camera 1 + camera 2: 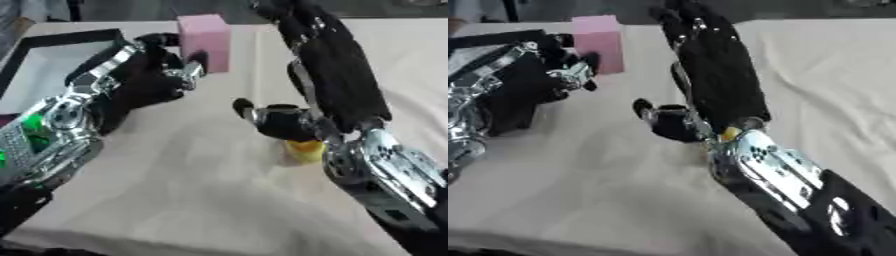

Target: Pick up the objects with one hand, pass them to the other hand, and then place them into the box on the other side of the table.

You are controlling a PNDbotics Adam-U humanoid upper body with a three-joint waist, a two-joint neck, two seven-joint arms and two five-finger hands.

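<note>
Left eye view: left hand (149,75) half open in front of the pink block (206,40) beside the black-rimmed box (52,42); right hand (328,70) released, fingers straight, above a yellow object (304,150)

The bench (201,190) is covered with a pale beige cloth (605,200), creased toward the lower edge of the frame. At the upper left stands a black-rimmed box (52,42) with a white inside. A small yellow thing (304,150) lies on the cloth right of centre, partly hidden by the arm above it.
</note>
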